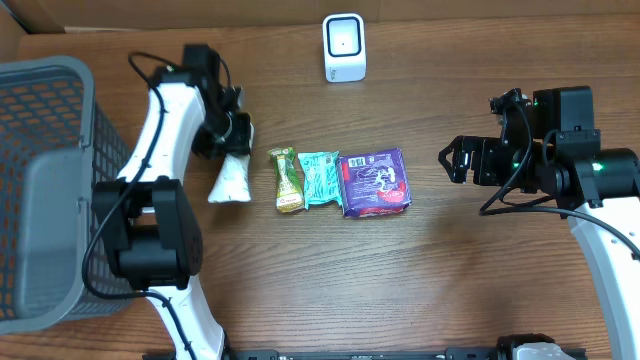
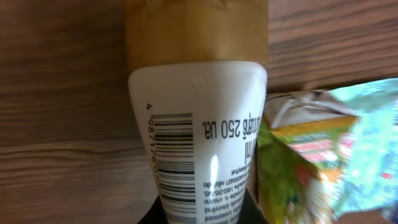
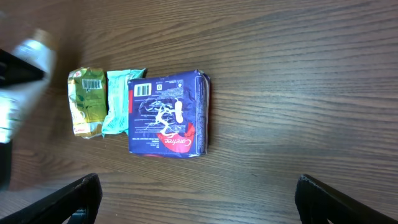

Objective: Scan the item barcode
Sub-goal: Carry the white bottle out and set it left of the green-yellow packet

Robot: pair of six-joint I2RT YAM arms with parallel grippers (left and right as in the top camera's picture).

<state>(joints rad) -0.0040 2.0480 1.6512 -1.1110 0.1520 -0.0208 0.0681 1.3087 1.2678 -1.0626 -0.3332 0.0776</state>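
The left claw (image 1: 234,138) is clamping shut on the near end of a white plastic tube (image 1: 230,178) printed with a black barcode (image 2: 174,163). In the left wrist view the barcode is facing the camera, and a tan section is showing at the tube's far end. The tube is sitting at the left end of a row of goods in the middle of the wooden tabletop (image 1: 450,270); whether it is resting on the wood or hanging just above it cannot be told. Just beside it to the right a small yellow-green foil snack packet (image 1: 288,180) is lying, then a mint-green crinkled packet (image 1: 320,177) touching that, then a square purple soft pack (image 1: 375,182) touching the mint one. A white box-shaped barcode scanner (image 1: 344,47) is standing upright at the far edge, well apart from the row. A grey plastic mesh basket (image 1: 40,110) is standing at the left side. The right claw (image 1: 453,160) is hovering with its fingers spread wide, gripping nothing, near the purple pack's right side.
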